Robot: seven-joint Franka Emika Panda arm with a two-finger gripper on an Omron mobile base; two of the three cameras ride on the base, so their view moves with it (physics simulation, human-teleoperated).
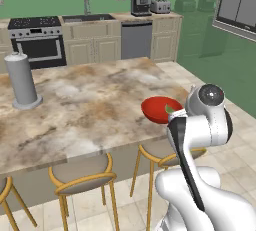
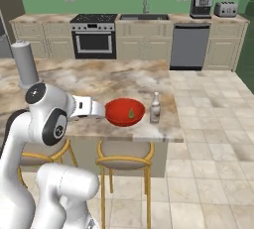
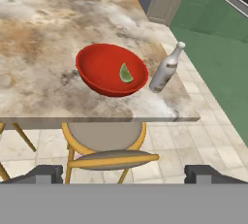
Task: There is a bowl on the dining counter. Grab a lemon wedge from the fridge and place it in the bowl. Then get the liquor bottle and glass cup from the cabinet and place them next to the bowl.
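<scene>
Kitchen scene: the counter (image 3: 43,39) is seen with the bowl (image 3: 104,65) set near its corner edge. The wedge (image 3: 126,74) is seen lying inside the bowl. The bottle (image 3: 166,69) is stood upright just beside the bowl, on the side nearer the counter's end, not touching. A grey cylinder (image 1: 21,81) is stood well apart from the bowl, further along the counter. A stool (image 3: 104,145) is tucked below the bowl. The gripper (image 3: 123,174) is held off the counter edge, short of the bowl, jaws spread wide, nothing pinched.
</scene>
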